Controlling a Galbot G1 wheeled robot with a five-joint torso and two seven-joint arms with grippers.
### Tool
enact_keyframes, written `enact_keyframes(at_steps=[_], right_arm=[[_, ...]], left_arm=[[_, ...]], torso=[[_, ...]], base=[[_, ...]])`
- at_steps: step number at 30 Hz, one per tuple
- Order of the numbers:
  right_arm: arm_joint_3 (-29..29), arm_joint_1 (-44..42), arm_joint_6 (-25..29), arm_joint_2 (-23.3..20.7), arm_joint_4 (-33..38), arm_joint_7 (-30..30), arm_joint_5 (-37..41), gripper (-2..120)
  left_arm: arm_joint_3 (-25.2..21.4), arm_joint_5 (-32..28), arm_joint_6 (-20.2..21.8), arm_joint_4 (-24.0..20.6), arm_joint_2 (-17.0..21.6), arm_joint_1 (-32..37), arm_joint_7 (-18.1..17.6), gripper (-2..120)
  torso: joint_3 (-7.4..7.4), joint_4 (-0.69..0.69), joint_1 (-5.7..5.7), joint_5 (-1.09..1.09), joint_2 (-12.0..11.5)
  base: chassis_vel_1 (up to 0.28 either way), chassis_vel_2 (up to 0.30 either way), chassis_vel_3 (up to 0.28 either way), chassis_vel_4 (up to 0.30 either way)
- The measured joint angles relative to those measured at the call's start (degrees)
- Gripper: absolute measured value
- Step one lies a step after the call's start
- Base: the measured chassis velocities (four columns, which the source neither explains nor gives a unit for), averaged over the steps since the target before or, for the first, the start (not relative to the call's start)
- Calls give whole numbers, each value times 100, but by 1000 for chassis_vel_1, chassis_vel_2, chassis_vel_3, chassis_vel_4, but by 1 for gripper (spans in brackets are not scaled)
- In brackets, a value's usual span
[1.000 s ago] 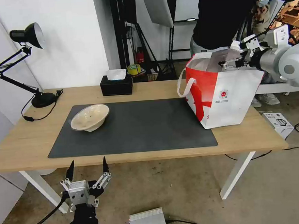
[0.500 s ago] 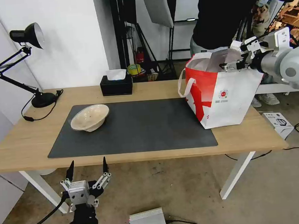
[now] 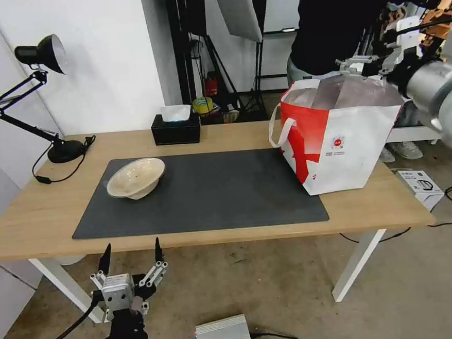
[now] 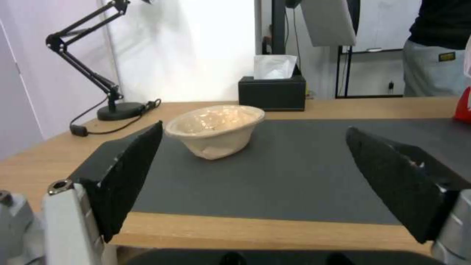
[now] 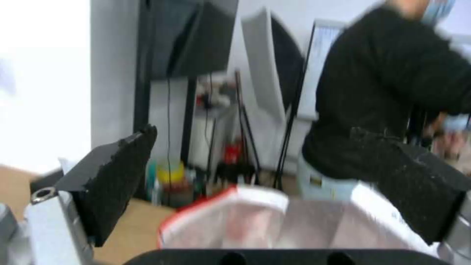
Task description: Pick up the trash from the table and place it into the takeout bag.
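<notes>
- One item of trash lies on the tabletop [image 3: 223, 136]: a shallow beige pulp bowl [image 3: 136, 178], tilted, resting on the left part of the dark grey mat [image 3: 207, 202].
- We see the same bowl in the left wrist view [image 4: 215, 130], empty, with its rim tipped toward the camera.
- We locate the takeout bag [image 3: 338, 146] upright at the right end of the tabletop, its near lower corner overlapping the right edge of the mat. Its mouth is open, showing the silver lining, and the white loop handle hangs on its left side.
- Bowl and bag are well apart, with bare mat between them.
- Our right hand [image 3: 365, 62] is above the far rim of the bag, clear of it. In the right wrist view the fingers [image 5: 117, 176] are spread wide with nothing between them, and the open bag [image 5: 275, 221] lies below.
- Our left hand [image 3: 131, 253] is parked in front of the near edge of the tabletop, fingers pointing forward and spread apart, holding nothing.
- A black tissue box [image 3: 175, 128] stands at the far edge of the tabletop, behind the mat.
- A black desk lamp [image 3: 35, 95] stands at the far left corner.
</notes>
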Motion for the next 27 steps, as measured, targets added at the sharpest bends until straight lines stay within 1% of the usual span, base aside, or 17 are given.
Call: enact_keyframes(at_steps=[1, 2, 6, 7, 9, 10, 12, 13, 15, 16, 17, 18, 20, 21, 24, 26, 27], right_arm=[[87, -165, 167, -38, 215, 129, -97, 100], [87, -165, 167, -38, 215, 129, -97, 100], [656, -1100, 676, -62, 932, 439, -543, 100], [656, -1100, 676, -62, 932, 439, -543, 100], [1017, -1791, 943, 11, 1239, 489, -850, 100], [1109, -2020, 1040, 62, 1352, 538, -958, 100], [1134, -2101, 1080, 87, 1398, 578, -1002, 100], [1172, -2252, 1171, 153, 1490, 681, -1097, 100], [1214, -2609, 1387, 435, 1697, 947, -1418, 100], [1214, -2609, 1387, 435, 1697, 947, -1418, 100], [1322, -2848, 1466, 585, 1797, 1013, -1600, 100], [1414, -3024, 1509, 667, 1859, 1029, -1701, 100], [1818, -3689, 1664, 914, 2033, 1048, -2029, 100], [1818, -3689, 1664, 914, 2033, 1048, -2029, 100], [2257, -4581, 1801, 1271, 2280, 1055, -2437, 100], [2456, -5082, 1845, 1531, 2462, 1064, -2700, 100], [2456, -5082, 1845, 1531, 2462, 1064, -2700, 100]], left_arm=[[-4, 0, 0, -13, 0, 2, 0, 100], [-4, 0, 0, -13, 0, 2, 0, 100], [-8, -1, -9, -54, -9, 23, -1, 100], [-8, -1, -9, -54, -9, 23, -1, 100], [-6, -1, -13, -70, -22, 31, -2, 100], [-4, -1, -15, -77, -31, 34, -2, 100], [-3, 0, -15, -78, -37, 34, -2, 100], [-3, 0, -16, -78, -43, 31, -2, 100], [-16, 1, -17, -74, -77, 19, -2, 100], [-16, 1, -17, -74, -77, 19, -2, 100], [-26, 2, -18, -67, -92, 14, -5, 100], [-26, 2, -20, -67, -96, 15, -5, 100], [-26, 15, -29, -85, -104, 32, -8, 100], [-26, 15, -29, -85, -104, 32, -8, 100], [-32, 30, -49, -117, -112, 51, -12, 100], [-31, 33, -55, -124, -113, 54, -12, 100], [-31, 33, -55, -124, -113, 54, -12, 100]], torso=[[0, 0, 0, 0, 0], [0, 0, 0, 0, 0], [0, 0, -1, -1, 0], [0, 0, -1, -1, 0], [0, -1, 0, 1, 0], [0, -2, 0, 2, 0], [-1, -2, 0, 2, 0], [-1, -1, 0, 1, 0], [0, 1, 0, 0, 0], [0, 1, 0, 0, 0], [0, 3, 0, -1, 0], [0, 2, 0, 0, 0], [0, 0, 0, 0, 0], [0, 0, 0, 0, 0], [0, -2, -1, 1, -1], [0, 0, 0, 0, -1], [0, 0, 0, 0, -1]], base=[[0, 0, 0, 0], [0, 0, 0, 0], [0, 0, 0, 0], [0, 0, 0, 0], [0, 0, 0, 0], [0, 0, 0, 0], [0, 0, 0, 0], [0, 0, 0, 0], [0, 0, 0, 0], [0, 0, 0, 0], [0, 0, 0, 0], [0, 0, 0, 0], [0, 0, 0, 0], [0, 0, 0, 0], [0, 0, 0, 0], [0, 0, 0, 0], [0, 0, 0, 0]])
